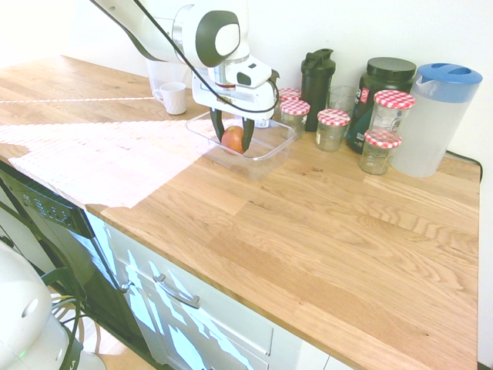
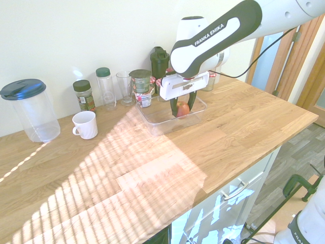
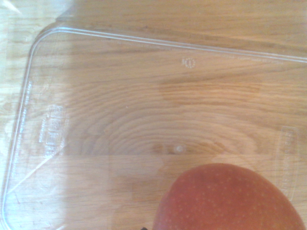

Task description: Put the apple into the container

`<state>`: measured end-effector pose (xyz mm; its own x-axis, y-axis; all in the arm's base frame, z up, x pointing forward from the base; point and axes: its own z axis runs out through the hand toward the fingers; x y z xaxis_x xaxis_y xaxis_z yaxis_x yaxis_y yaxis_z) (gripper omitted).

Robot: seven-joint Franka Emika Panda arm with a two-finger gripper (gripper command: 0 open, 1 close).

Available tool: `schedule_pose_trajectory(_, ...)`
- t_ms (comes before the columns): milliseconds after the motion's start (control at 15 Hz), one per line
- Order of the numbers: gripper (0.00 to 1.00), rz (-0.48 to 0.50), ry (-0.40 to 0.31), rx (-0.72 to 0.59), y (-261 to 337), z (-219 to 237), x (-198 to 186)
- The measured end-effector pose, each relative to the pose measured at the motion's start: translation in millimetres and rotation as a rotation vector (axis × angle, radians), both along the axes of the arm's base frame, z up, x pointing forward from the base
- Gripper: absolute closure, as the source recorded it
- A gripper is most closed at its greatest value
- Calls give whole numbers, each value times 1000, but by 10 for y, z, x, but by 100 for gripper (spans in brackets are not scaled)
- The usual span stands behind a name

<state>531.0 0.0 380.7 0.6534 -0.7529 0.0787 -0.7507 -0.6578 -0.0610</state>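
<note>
As I watch from my station, the end effector (image 1: 233, 143) pinches the apple (image 1: 233, 139) between its two dark fingers, one on either side of the fruit. Both are inside the container (image 1: 266, 156), a clear, shallow plastic tub with rounded corners and a thin raised rim, standing on the bench (image 1: 323, 231). I can't tell whether the apple touches the tub's floor. Its skin is smooth and red with pale speckles, and I see an orange-yellow blush on it; up close, wood grain shows through the tub, along with embossed marks in the plastic.

Near the tub I see several glass jars (image 1: 331, 132) with red-and-white checked lids, one of them stacked on another, and a ribbed black shaker bottle (image 1: 316, 85). Beside them stand a wide dark jar (image 1: 383, 81) with a black lid and a tall, cloudy pitcher (image 1: 431, 123) with a blue lid.

My other outside camera shows me a white mug (image 2: 85, 125) with a looped handle, a small green-lidded jar (image 2: 84, 96) with dark contents, a slim clear bottle (image 2: 106, 90) with a green cap and an open drinking glass (image 2: 125, 89).
</note>
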Motion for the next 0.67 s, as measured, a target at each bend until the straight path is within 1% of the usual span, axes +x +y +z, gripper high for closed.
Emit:
schedule_pose_trajectory(400, 0, -4, 3, -1, 4, -23, 23)
schedule_pose_trajectory(667, 0, -1, -15, -4, 37, 66, 60)
